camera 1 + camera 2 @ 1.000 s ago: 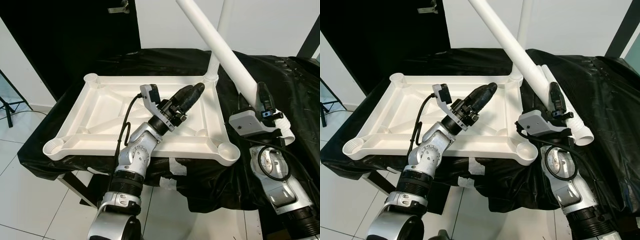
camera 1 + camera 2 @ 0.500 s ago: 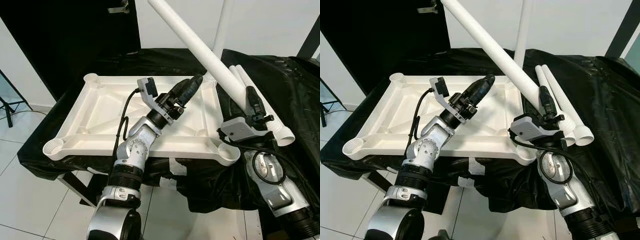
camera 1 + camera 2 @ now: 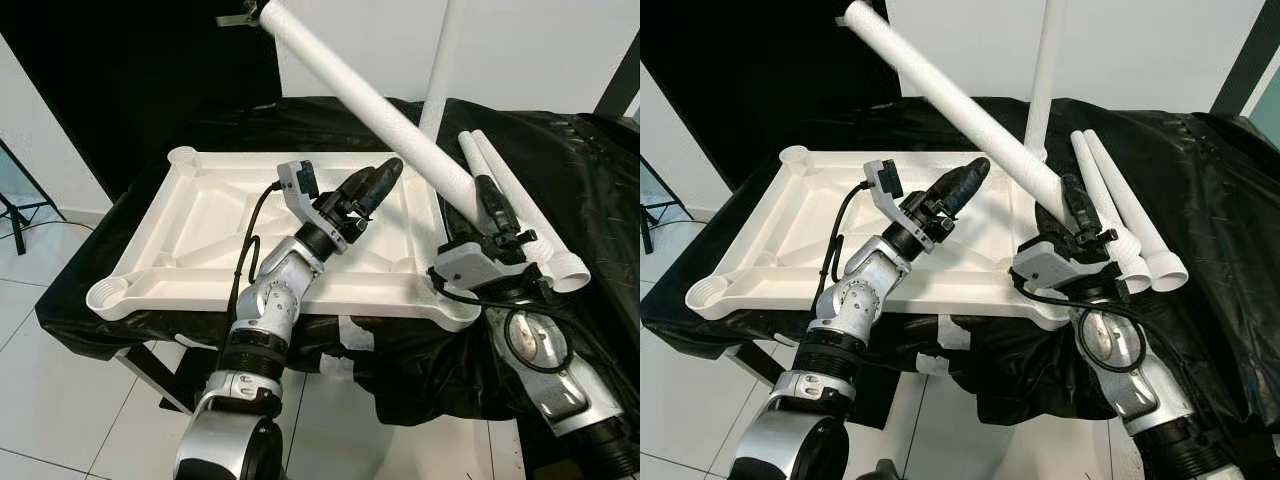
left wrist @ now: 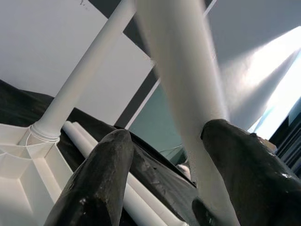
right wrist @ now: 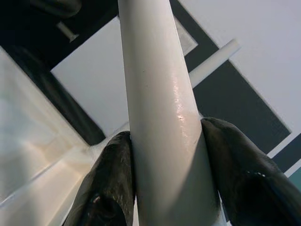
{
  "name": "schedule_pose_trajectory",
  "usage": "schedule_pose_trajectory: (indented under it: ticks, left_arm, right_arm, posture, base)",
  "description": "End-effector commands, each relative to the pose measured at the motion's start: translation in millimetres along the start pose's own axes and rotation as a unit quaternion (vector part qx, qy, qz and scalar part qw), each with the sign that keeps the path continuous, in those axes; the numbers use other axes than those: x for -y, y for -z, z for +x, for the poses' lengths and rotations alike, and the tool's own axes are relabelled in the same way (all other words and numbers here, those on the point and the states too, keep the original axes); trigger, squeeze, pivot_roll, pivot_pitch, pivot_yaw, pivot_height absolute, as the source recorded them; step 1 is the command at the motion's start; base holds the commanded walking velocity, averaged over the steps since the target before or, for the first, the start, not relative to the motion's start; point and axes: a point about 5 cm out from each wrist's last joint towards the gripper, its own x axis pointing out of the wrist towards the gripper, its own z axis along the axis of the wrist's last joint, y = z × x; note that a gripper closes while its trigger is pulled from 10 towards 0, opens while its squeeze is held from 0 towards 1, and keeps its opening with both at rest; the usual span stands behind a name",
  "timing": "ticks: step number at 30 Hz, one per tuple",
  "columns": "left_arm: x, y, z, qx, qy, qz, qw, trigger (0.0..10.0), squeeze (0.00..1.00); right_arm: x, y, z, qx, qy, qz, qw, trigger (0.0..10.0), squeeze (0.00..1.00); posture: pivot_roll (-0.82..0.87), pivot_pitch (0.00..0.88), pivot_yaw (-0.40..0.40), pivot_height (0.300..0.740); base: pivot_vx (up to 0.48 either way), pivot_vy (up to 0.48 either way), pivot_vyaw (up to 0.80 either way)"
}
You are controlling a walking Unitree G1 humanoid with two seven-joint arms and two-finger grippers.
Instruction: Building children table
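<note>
Right gripper point(image 3: 1072, 205) jaws clamp a tilted white table leg point(image 3: 960, 115) slanting toward 11 o'clock over the upturned tabletop point(image 3: 790, 235); left gripper point(image 3: 968, 175) jaws stand parted, empty.

Two silver jointed arms, ribbed dark collars near bases. Black cable loops along left forearm; grey camera block on each wrist. Left gripper point(image 3: 375, 182), right gripper point(image 3: 495, 205): long black fingers.
</note>
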Motion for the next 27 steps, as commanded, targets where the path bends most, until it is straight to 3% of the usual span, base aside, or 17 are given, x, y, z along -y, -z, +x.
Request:
schedule_pose_trajectory:
  ticks: [1,10,25,26,27]
  left_arm:
    - [4.3,4,6.7,-0.001,0.004,-0.003,1.000,10.0,0.00]
    - [3.8,7,5.7,0.000,-0.003,-0.003,1.000,10.0,0.00]
    - [4.4,4,8.3,-0.003,0.008,0.018,1.000,9.6,0.00]
    - [4.7,4,8.3,-0.002,0.010,0.017,1.000,5.8,0.00]
    - [5.0,4,8.2,0.000,0.011,0.016,1.000,4.4,0.00]
  right_arm:
    - [1.2,-2,-5.1,0.012,-0.014,0.001,1.000,10.0,0.00]
    - [-0.1,1,-20.1,0.008,-0.037,0.001,0.999,10.0,0.00]
    - [-2.2,-2,-19.8,0.014,-0.036,0.001,0.999,10.0,0.00]
    - [-2.1,-2,-19.3,0.014,-0.035,0.001,0.999,10.0,0.00]
    - [-2.1,-3,-18.8,0.014,-0.033,0.001,0.999,10.0,0.00]
  posture:
    - [0.10,0.000,0.023,0.740]
    - [0.10,0.000,0.017,0.740]
    - [0.09,0.000,0.034,0.740]
    - [0.09,0.000,0.036,0.740]
    - [0.09,0.000,0.036,0.740]
  base:
    - [0.000,0.000,0.00]
    - [0.000,0.000,0.00]
    - [0.000,0.000,0.00]
    - [0.000,0.000,0.00]
    - [0.000,0.000,0.00]
